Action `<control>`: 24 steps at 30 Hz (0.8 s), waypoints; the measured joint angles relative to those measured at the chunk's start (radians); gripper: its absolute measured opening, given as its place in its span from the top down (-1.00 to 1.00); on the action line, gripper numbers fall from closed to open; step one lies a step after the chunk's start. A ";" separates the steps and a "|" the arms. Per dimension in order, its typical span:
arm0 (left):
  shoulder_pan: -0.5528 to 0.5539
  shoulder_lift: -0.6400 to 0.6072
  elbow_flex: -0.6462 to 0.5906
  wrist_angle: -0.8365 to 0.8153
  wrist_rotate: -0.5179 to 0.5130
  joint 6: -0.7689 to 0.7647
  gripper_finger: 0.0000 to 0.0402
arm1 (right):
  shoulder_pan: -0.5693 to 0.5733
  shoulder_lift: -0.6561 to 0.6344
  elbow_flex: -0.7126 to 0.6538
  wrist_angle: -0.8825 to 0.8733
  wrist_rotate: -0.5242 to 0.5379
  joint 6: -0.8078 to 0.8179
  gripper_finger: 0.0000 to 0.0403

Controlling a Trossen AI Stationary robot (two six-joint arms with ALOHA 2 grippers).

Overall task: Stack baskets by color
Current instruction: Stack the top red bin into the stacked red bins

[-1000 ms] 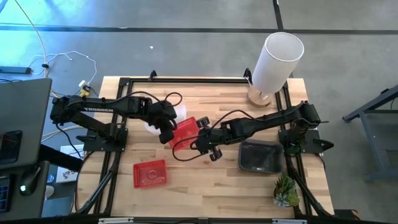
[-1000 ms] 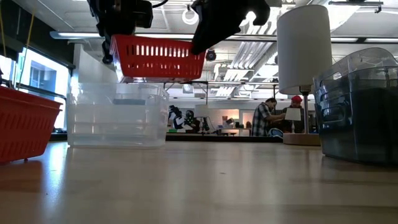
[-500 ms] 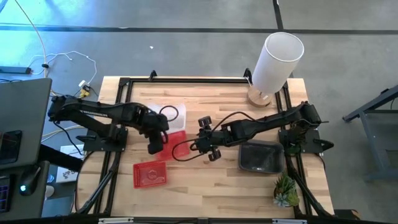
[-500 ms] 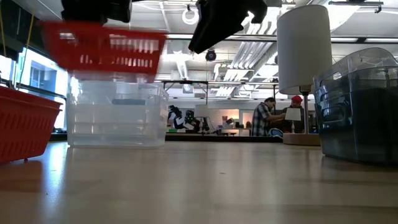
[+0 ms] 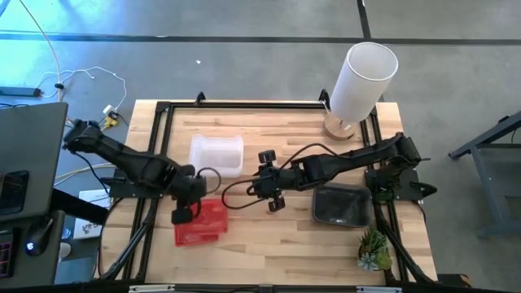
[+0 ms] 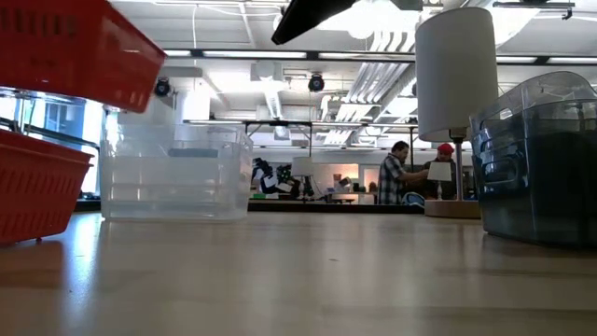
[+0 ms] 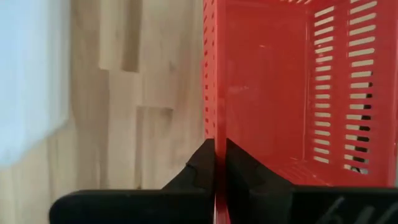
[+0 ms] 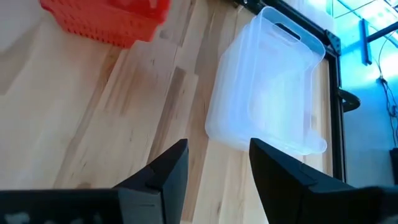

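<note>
My left gripper (image 5: 182,215) is shut on a red mesh basket (image 5: 212,215), held in the air over a second red basket (image 5: 192,237) that rests on its base near the table's front left. In the low view the held basket (image 6: 75,47) tilts above the resting one (image 6: 37,191). Clear baskets (image 5: 217,154) stand nested at the far middle, and dark grey baskets (image 5: 340,203) stand at the right. My right gripper (image 5: 269,189) hovers open over the table's middle, with nothing between its fingers (image 8: 171,168). My left gripper pinches the held basket's side wall at its rim (image 7: 215,134), one finger (image 7: 200,169) outside the wall and the other (image 7: 241,175) inside the basket. The fingers come steeply from above. The basket hangs tilted and lifted clear of the red basket below it.
A tall white cylinder (image 5: 362,75) stands on a wooden foot at the far right corner. A small green plant (image 5: 374,249) sits at the near right corner. Bare wood lies open in the table's near middle. People sit in the room beyond the table.
My left gripper has carried the red basket from the table's middle toward the near left, until it hangs over the other red basket, and the basket has tipped. My right gripper, which stood at that basket's other end, is now apart from it and a little higher.
</note>
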 joint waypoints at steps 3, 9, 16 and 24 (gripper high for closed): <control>-0.060 0.000 0.000 -0.001 -0.003 -0.050 1.00 | 0.000 0.000 0.012 -0.005 -0.001 0.000 0.21; -0.189 -0.001 -0.005 0.002 -0.043 -0.143 1.00 | 0.000 0.000 0.012 -0.006 -0.004 0.005 0.22; -0.314 -0.086 -0.097 0.011 -0.126 -0.349 1.00 | 0.000 0.000 0.012 -0.008 -0.018 0.016 0.22; -0.357 -0.193 -0.214 0.132 -0.155 -0.416 1.00 | 0.000 0.000 0.012 -0.008 -0.018 0.016 0.22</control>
